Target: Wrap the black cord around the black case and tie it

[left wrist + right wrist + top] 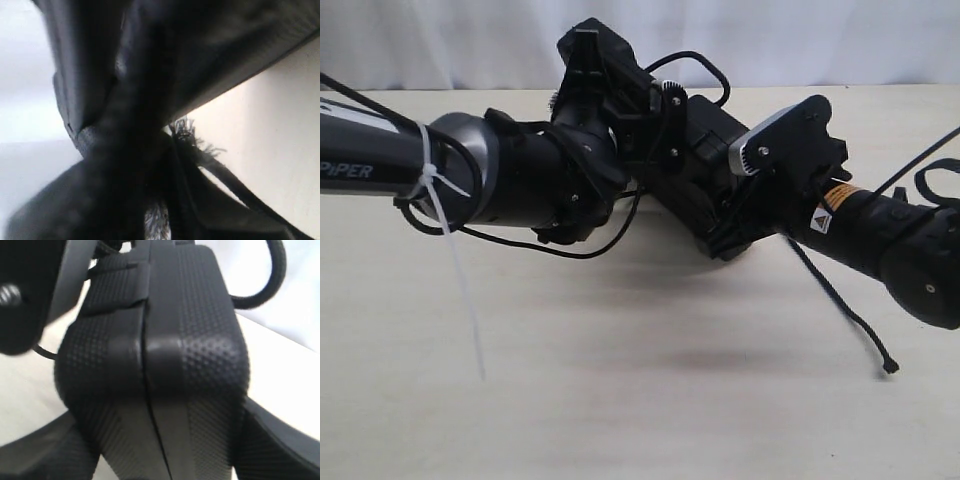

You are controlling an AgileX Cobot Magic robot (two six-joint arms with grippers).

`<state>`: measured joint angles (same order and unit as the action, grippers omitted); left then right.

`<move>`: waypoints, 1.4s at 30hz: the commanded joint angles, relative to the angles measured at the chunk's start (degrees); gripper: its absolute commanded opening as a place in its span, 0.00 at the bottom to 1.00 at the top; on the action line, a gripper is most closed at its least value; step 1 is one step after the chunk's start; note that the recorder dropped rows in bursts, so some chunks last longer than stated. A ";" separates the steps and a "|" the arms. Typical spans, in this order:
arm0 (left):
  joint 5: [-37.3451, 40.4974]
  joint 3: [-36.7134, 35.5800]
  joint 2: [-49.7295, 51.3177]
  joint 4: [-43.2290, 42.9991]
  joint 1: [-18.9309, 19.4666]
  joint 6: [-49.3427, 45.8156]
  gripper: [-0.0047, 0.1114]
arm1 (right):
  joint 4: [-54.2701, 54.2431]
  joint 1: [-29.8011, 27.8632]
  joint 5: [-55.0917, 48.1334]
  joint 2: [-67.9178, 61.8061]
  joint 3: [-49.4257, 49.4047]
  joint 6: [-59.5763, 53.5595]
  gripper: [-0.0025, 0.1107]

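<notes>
The black case (705, 165) is lifted off the table, tilted, between both arms. My right gripper (728, 228) is shut on its lower end. In the right wrist view the dimpled case (165, 365) fills the space between the two fingers (280, 440), seam facing the camera. The black cord (840, 300) hangs from beneath the case down to the table and ends in a small knot. My left gripper (650, 110) is pressed against the case's upper side. Its wrist view is dark and blurred, with the cord's frayed tuft (190, 137) at the case's edge (240, 55) and fibres pinched between the jaws.
A pale wooden table (620, 380) lies under everything, with a white curtain (440, 40) behind. A white zip tie (455, 260) dangles from the left arm. Thin smooth robot cables (550, 250) loop under the left wrist, and more coil at the far right (935, 180).
</notes>
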<state>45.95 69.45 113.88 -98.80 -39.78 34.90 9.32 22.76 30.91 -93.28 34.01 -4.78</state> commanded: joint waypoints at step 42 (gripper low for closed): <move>-9.75 -0.07 -2.37 2.06 2.71 5.82 0.04 | -5.72 -0.10 -40.61 14.52 19.79 3.08 0.63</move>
<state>37.43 69.45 112.18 -96.58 -37.25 39.96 4.05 22.76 -3.00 -75.00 47.26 0.43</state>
